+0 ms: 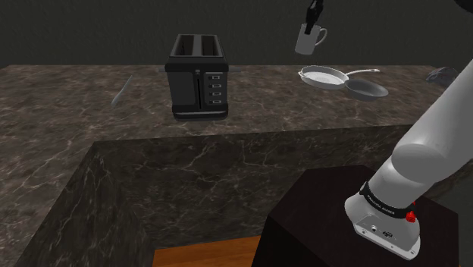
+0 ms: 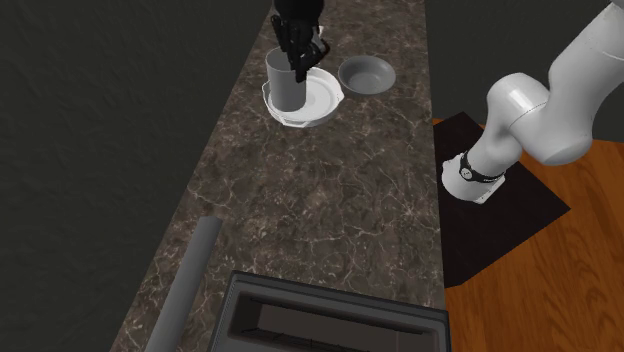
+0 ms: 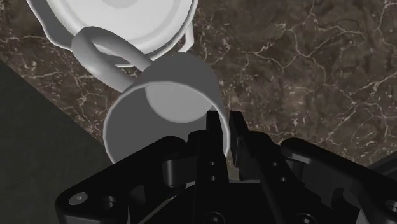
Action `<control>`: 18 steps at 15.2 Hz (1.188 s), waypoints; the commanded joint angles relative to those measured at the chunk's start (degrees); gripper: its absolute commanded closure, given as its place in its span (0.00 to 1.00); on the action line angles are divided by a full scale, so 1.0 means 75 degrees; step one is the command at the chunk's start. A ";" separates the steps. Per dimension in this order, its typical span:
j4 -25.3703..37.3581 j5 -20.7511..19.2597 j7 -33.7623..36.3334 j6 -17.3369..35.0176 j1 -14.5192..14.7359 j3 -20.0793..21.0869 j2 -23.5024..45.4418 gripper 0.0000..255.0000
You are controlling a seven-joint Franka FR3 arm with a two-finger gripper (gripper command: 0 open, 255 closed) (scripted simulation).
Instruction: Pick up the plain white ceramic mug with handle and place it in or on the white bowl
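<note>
Mug (image 1: 309,39), plain white with a loop handle, is hanging clear of the desk (image 1: 76,114), lifted above the white bowl (image 1: 322,76) and sitting over the bowl's side that is facing away from the grey bowl (image 1: 366,89). The black pincer (image 3: 224,121) is pinching the mug's rim, one finger reaching inside the cup and the other pressing on the outer wall. In the wrist view the mug's handle is pointing toward the white bowl's middle, and the bowl is showing beyond the mug against the dark marbled stone. The grey bowl is resting on the desk just beside the white bowl, their rims nearly touching in the shoulder view. A black two-slot toaster (image 1: 198,76) is standing well apart from the white bowl on the same desk, and a grey rod (image 1: 121,91) is lying farther from the bowl than the toaster. The white arm (image 1: 432,152) is rising from its dark stand (image 1: 318,212), which is sitting on a wooden floor (image 2: 560,290) across the desk's edge from the white bowl.
</note>
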 commanded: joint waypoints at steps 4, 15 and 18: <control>-0.1178 -0.0314 -0.0437 0.0049 -0.0232 -0.0222 -0.1163 1.00; -0.2535 -0.1065 -0.1618 -0.0434 -0.0887 -0.0905 -0.3112 1.00; -0.2705 -0.1291 -0.2001 -0.0631 -0.1081 -0.1137 -0.3524 1.00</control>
